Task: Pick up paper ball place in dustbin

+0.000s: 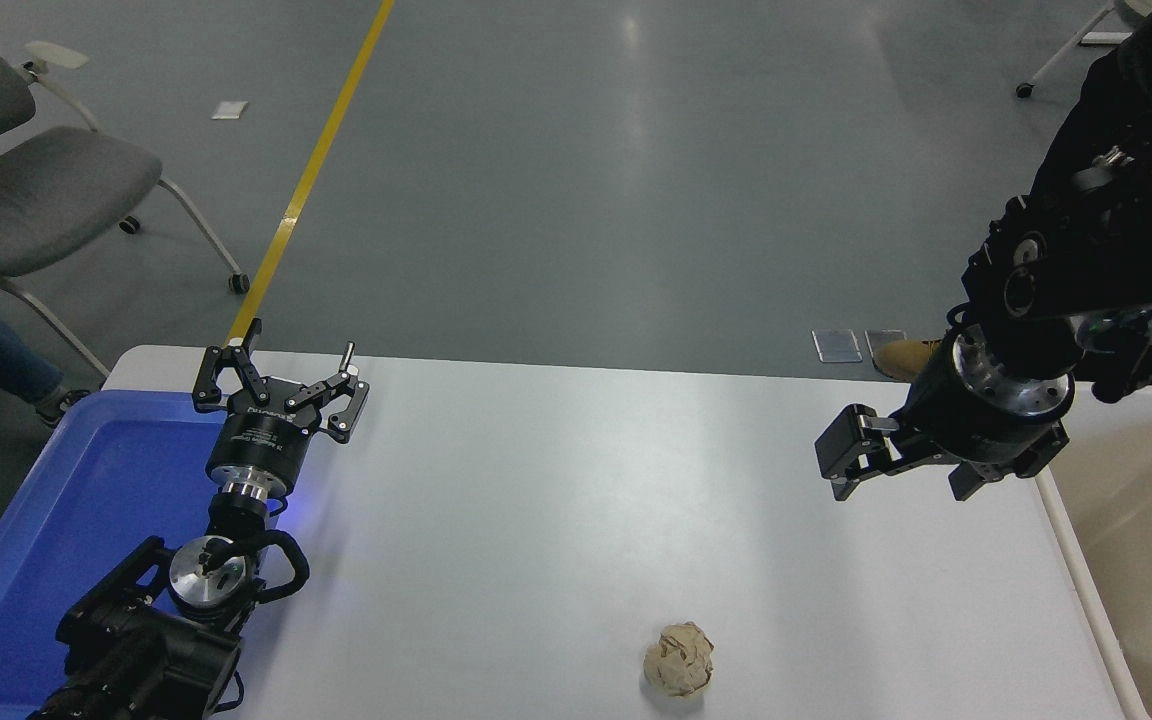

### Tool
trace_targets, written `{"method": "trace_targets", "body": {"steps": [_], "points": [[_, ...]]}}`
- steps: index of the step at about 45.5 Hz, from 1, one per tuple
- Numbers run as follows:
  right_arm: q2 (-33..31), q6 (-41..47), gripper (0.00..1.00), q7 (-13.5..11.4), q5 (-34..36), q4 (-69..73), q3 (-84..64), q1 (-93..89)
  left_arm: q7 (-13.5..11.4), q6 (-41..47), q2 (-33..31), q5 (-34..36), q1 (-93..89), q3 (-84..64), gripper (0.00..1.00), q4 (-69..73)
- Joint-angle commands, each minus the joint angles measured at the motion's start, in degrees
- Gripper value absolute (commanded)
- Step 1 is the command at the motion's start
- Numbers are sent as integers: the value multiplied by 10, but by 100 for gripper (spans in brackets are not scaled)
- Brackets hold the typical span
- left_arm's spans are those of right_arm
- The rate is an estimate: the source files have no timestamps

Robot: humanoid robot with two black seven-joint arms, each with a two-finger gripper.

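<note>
The paper ball (pixel 678 660), crumpled tan paper, lies on the white table (pixel 556 500) near its front edge, right of centre. My right gripper (pixel 908 472) hangs open and empty above the table's right side, well behind and to the right of the ball. The dustbin (pixel 1064 540), an off-white tub with a white rim and beige inside, stands at the right edge, just right of that gripper. My left gripper (pixel 286 365) is parked open at the table's far left, by the blue tray.
A blue plastic tray (pixel 66 520) lies along the table's left edge under my left arm. A grey chair (pixel 36 190) stands on the floor at the upper left. A brown shoe (pixel 911 355) shows beyond the far edge.
</note>
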Motion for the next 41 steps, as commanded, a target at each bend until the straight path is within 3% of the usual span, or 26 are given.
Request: {"method": "trace_targets", "body": {"steps": [1,25,41], "points": [[25,-11,100,0,21,-4,25,-17,0,0,0,0,0,0,99,0],[104,-173,100,-1,53,-47,84,-186,0,0,0,0,0,0,99,0],[104,-304,100,-2,54,-79,119,-305,0,0,0,0,0,0,99,0]]}}
